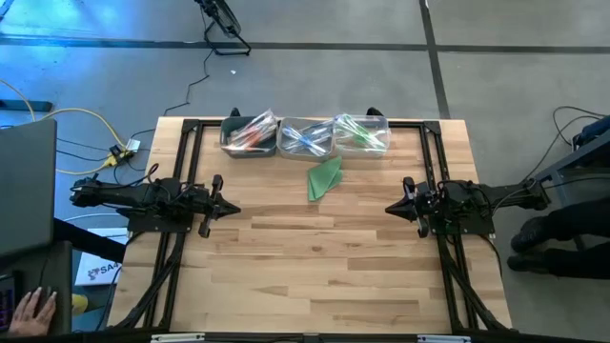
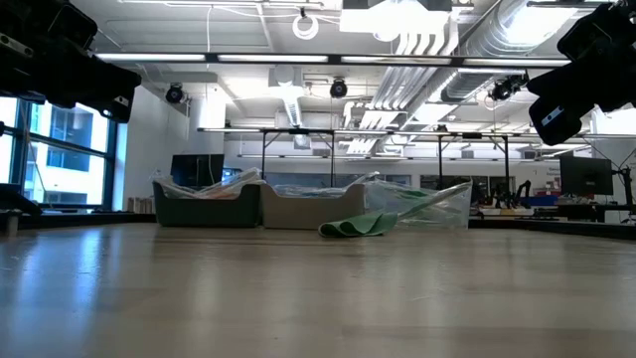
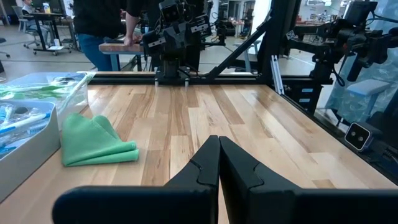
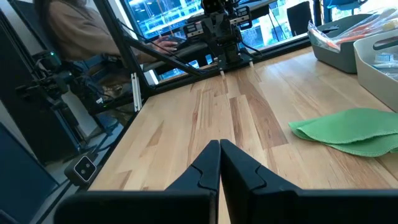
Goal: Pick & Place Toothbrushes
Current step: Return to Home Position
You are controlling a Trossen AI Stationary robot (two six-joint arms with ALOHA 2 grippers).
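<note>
The toothbrushes lie in three bins along the table's far edge: pink-orange ones in a dark bin, blue ones in a white bin, green ones in a clear bin. My left gripper rests shut at the table's left side, held level above the wood. My right gripper rests shut at the right side, facing it. Neither holds anything.
A folded green cloth lies flat on the table just in front of the bins. The black frame rails run along both sides. A person stands beyond the table's right edge; another sits beyond the left edge.
</note>
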